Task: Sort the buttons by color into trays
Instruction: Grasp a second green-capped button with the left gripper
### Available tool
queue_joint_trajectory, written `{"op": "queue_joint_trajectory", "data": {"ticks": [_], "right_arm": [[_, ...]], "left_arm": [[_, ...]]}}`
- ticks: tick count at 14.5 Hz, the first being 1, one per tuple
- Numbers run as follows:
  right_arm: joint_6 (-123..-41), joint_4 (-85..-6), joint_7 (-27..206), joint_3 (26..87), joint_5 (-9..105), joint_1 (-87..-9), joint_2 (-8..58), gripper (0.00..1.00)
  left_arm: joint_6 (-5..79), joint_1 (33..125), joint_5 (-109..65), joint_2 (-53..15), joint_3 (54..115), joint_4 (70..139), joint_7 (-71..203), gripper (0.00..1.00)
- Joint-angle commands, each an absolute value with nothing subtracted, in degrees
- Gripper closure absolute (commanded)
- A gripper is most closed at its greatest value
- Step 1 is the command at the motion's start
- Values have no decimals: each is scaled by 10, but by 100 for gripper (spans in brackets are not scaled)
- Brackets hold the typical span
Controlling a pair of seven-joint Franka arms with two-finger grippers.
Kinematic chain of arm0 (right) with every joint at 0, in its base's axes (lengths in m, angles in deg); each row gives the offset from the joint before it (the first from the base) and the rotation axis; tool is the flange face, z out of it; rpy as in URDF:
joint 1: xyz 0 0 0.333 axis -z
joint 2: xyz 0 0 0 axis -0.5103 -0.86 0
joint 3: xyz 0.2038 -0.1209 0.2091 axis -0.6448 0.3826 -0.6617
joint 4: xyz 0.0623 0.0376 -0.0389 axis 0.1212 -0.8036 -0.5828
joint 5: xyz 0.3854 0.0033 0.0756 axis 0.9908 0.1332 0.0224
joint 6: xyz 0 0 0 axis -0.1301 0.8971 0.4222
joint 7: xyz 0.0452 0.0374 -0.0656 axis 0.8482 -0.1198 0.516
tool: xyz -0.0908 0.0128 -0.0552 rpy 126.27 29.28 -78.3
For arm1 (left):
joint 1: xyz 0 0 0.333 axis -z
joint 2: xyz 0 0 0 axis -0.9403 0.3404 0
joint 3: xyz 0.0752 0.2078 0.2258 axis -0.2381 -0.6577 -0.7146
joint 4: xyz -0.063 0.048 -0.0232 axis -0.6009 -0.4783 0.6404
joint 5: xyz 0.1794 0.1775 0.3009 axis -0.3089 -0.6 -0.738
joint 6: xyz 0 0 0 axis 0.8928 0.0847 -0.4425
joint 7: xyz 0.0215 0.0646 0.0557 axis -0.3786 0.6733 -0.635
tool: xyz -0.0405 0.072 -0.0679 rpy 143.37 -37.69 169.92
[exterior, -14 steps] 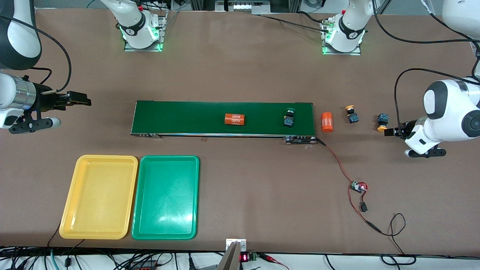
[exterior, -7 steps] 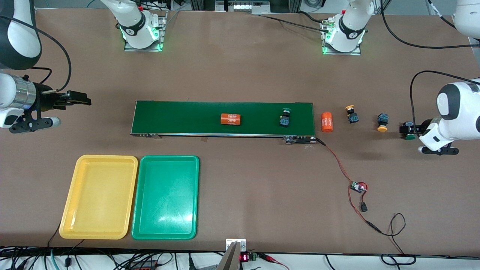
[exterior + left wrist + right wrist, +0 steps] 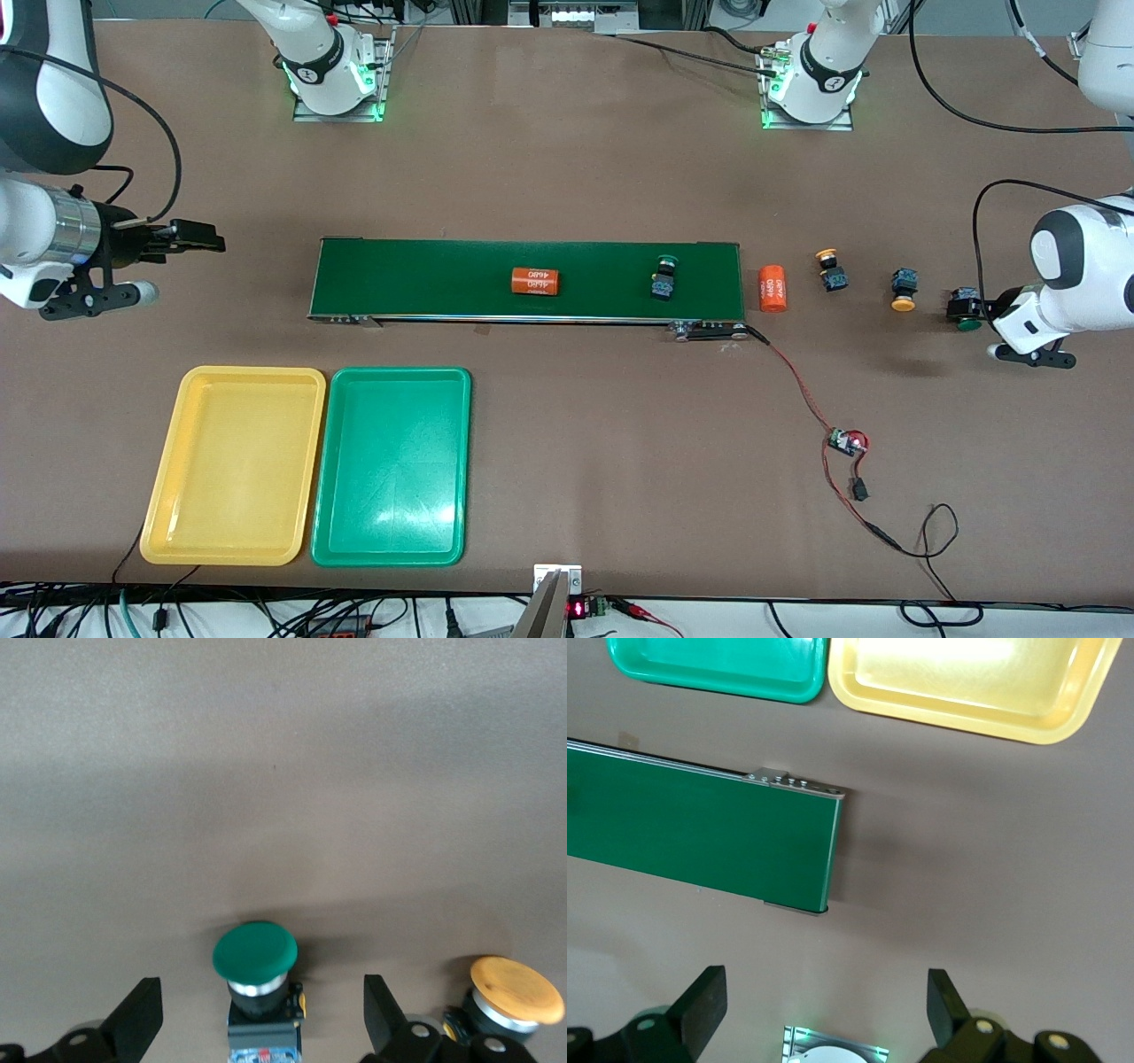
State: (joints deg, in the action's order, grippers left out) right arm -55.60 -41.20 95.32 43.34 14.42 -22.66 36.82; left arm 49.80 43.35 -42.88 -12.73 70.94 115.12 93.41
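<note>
Left gripper (image 3: 257, 1028) stood wide astride a green-capped button (image 3: 255, 958), clear room either side. A yellow-capped button (image 3: 514, 992) sat just beside one finger. Conveyor belt (image 3: 527, 279) carried an orange cylinder (image 3: 535, 282) and another green-capped button (image 3: 664, 277); open tabletop (image 3: 620, 443) lay between belt and trays (image 3: 306, 465).

Conveyor belt (image 3: 700, 846), green tray (image 3: 718, 665), yellow tray (image 3: 966, 682)

A brown matte tabletop (image 3: 567, 168) filled nearly the whole frame. Along the bottom edge ran a white strip with tangled black cables (image 3: 266, 616). Even overhead light cast soft shadows.
</note>
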Motion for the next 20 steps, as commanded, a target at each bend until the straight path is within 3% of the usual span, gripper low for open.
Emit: {"op": "queue_joint_trajectory", "data": {"ticks": [1, 2, 4, 7, 9, 10, 13, 17, 20], "right_arm": [[-572, -436, 956, 434, 149, -244, 376, 0], [-576, -439, 955, 433, 149, -244, 375, 0], [-578, -441, 955, 433, 149, -244, 376, 0], [-582, -440, 954, 432, 149, -244, 377, 0], [-593, -438, 954, 432, 150, -247, 372, 0], [-601, -437, 954, 433, 151, -249, 371, 0], [-616, -435, 952, 433, 152, -258, 364, 0], [-615, -435, 927, 434, 154, -250, 339, 0], [-612, -436, 935, 434, 155, -252, 338, 0]], "left_arm": [[515, 416, -446, -125, 716, 1156, 953, 0], [515, 411, -447, -126, 716, 1157, 956, 10], [520, 400, -447, -126, 717, 1161, 973, 48], [526, 391, -445, -131, 721, 1176, 983, 80], [520, 391, -445, -148, 727, 1190, 981, 95], [513, 392, -445, -158, 736, 1191, 981, 100], [462, 395, -445, -199, 765, 1188, 971, 100], [383, 409, -440, -257, 858, 1186, 971, 99], [368, 428, -434, -270, 930, 1192, 933, 100]]}}
